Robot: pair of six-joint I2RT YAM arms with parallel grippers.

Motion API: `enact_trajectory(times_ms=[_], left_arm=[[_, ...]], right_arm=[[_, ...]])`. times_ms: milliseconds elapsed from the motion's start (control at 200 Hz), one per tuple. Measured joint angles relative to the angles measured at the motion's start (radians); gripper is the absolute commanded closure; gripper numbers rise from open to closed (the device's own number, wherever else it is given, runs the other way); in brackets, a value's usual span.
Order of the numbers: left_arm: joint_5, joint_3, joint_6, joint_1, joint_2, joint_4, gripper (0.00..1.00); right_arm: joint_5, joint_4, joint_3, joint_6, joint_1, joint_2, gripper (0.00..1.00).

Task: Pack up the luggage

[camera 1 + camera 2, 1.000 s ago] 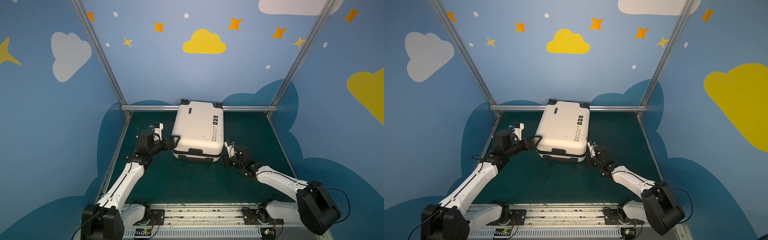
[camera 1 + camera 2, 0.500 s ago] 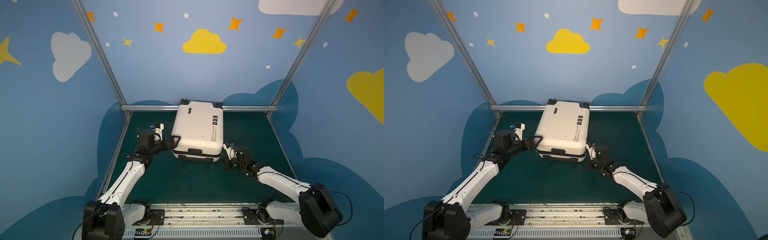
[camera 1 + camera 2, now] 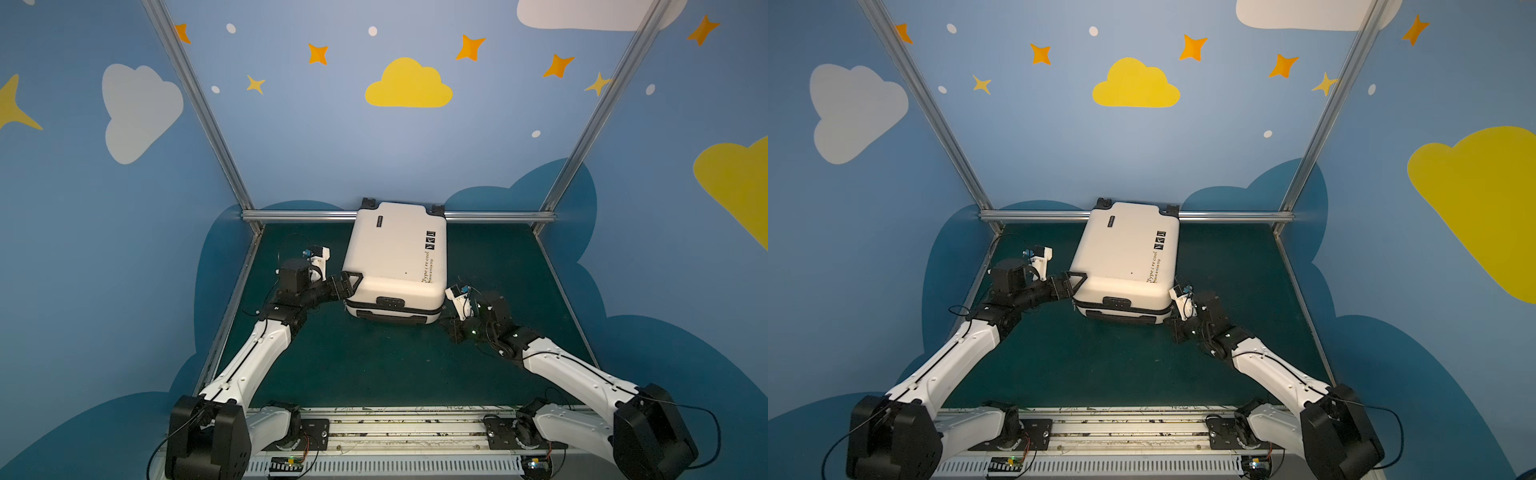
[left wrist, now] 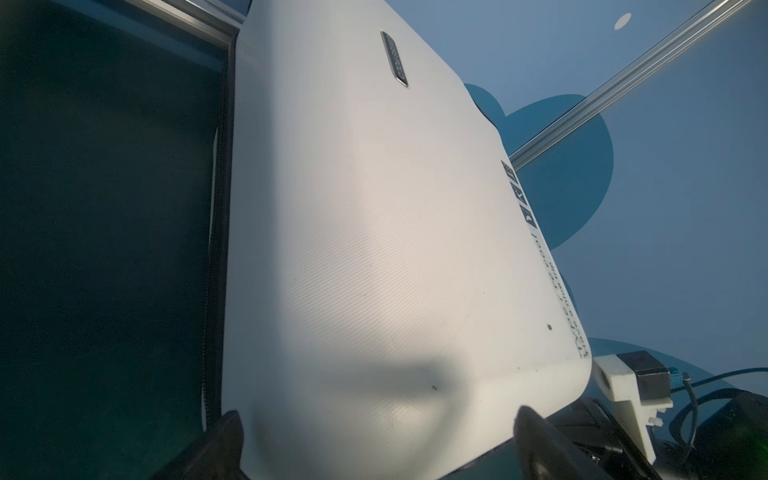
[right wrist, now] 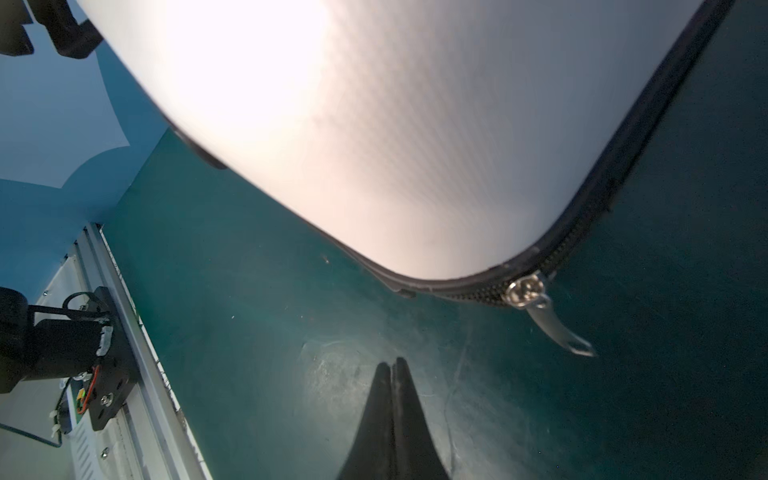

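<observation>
The suitcase (image 3: 395,257) lies flat and closed on the green table (image 3: 374,365), in the middle toward the far side, with its wheels at the far rail (image 3: 498,216). The left hand (image 3: 352,279) is spread wide at the near left corner. Its fingers (image 4: 536,436) stand over the top of the shell there, seemingly steadying it. The right hand (image 5: 392,368) is pressed together on nothing, low over the table beside the near right corner, where the zipper pull (image 5: 557,332) dangles free. Nothing loose lies on the table, so the step looks like working the zipper. Next the right hand must spread, pinch the thin pull and draw it along the band while the left braces.
</observation>
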Motion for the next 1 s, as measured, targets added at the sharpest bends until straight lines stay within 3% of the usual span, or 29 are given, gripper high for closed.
enact_trajectory(times_ms=[105,220,400,651,1001], left_arm=[[-0.009,0.000,0.000,0.000,-0.011,0.000,0.00],[-0.009,0.000,0.000,0.000,-0.013,-0.001,0.00],[-0.003,0.000,0.000,0.000,-0.013,-0.002,0.00],[0.006,0.000,-0.001,0.000,-0.013,-0.003,0.00],[0.006,0.000,-0.005,0.000,-0.013,-0.007,0.00]], right_arm=[[-0.026,-0.007,0.000,0.007,-0.063,-0.017,0.43],[-0.085,0.006,0.000,0.021,-0.164,-0.040,0.29],[-0.217,0.061,0.001,0.023,-0.253,-0.027,0.25],[-0.397,0.134,0.035,0.048,-0.279,0.143,0.25],[-0.488,0.248,0.035,0.085,-0.285,0.259,0.26]])
